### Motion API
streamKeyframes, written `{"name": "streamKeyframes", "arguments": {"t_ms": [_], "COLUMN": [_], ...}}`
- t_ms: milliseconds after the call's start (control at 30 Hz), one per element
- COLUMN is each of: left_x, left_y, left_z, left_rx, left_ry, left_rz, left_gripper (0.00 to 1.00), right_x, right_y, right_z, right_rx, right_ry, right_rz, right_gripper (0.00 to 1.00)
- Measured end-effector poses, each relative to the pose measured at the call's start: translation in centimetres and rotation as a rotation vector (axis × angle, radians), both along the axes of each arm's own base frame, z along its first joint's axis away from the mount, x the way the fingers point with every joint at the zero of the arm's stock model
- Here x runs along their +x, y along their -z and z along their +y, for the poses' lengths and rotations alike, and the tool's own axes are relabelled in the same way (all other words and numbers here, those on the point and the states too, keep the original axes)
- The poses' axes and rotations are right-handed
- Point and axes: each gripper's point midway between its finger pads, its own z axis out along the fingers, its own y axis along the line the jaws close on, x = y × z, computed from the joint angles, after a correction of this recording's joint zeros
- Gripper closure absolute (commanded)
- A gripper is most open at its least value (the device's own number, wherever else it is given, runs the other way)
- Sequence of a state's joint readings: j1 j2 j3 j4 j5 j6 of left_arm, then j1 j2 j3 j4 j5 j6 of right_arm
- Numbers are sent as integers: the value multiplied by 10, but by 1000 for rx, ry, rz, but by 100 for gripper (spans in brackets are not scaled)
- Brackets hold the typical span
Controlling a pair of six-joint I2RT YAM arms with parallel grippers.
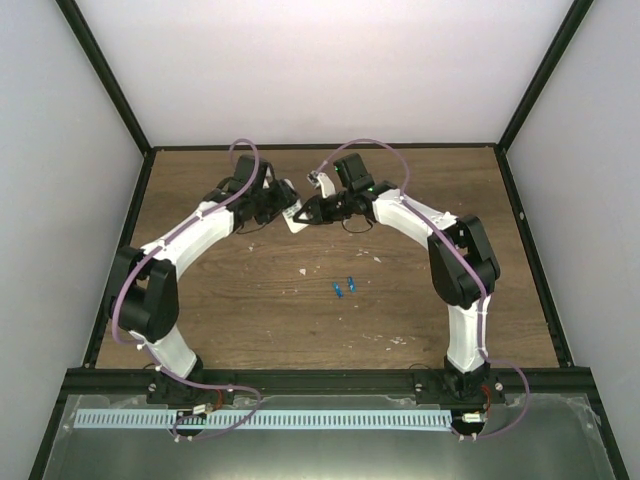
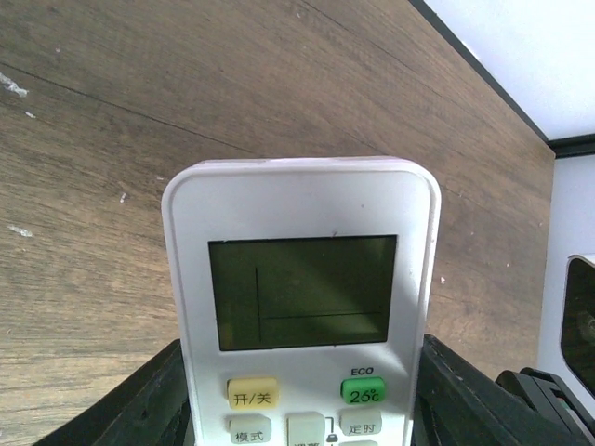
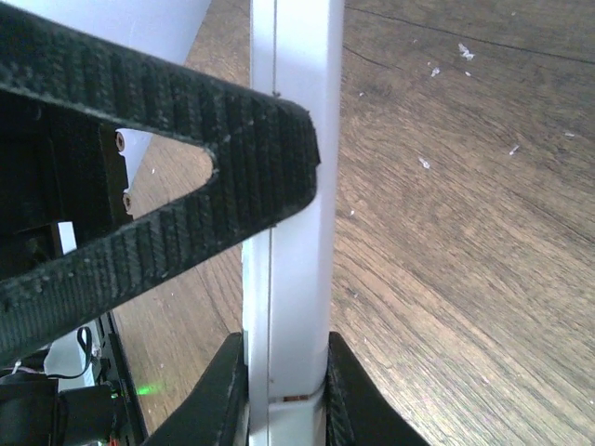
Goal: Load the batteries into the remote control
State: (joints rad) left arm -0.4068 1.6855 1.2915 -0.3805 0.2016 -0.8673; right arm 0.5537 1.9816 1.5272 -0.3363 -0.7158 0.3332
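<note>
Item 1, remote control (image 2: 302,232): white handset, held over the far middle of the surface (image 1: 250,300), where my 2 arms meet. Its dark screen, 1 yellow button and 1 green button face my left wrist camera. Item 2, left end effector (image 2: 302,372): narrowed onto the remote control, with 1 black finger (image 2: 460,400) against each long side below the screen. Item 3, right end effector (image 1: 312,208): I see both fingers, their tips on either side of the remote control's thin edge. They stand close together, closing on it. Item 4, batteries (image 1: 338,290): 2 small blue cells lying just beside each other on the bare wood, nearer the arm bases than the remote control and well apart from both end effectors. Item 5, white flecks (image 1: 304,270): scattered on the surface.
</note>
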Motion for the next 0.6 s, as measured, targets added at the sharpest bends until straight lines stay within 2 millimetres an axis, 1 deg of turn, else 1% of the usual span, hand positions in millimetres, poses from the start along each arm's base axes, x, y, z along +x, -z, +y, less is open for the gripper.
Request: {"name": "streamKeyframes", "arguments": {"t_ms": [67,100,167,267,367,400,467,600], "left_x": [0,-1,-5,-9,-10,-11,-10,-10], "left_y": [2,3,5,3,-9,-15,-28,-50], "left_z": [0,0,-1,0,7,11,26,69], "left_rx": [-5,-12,-12,-14,-16,-19,-33,-69], "left_ry": [-2,-9,-7,-14,-40,-50,-89,-196], "left_rz": [0,5,8,8,-13,-23,-48,-94], "left_gripper": [27,20,12,7,6,6,7,7], "right_x": [0,0,0,2,7,9,14,22], "right_y": [2,3,4,7,14,16,22,29], "right_z": [-1,-1,-1,-2,-8,-10,-17,-36], "right_rx": [-6,-10,-17,-40,-90,-105,-152,-266], "right_ry": [3,4,5,14,38,44,67,116], "right_rz": [6,3,-3,-18,-48,-56,-85,-167], "right_gripper": [90,90,90,91,91,91,91,91]}}
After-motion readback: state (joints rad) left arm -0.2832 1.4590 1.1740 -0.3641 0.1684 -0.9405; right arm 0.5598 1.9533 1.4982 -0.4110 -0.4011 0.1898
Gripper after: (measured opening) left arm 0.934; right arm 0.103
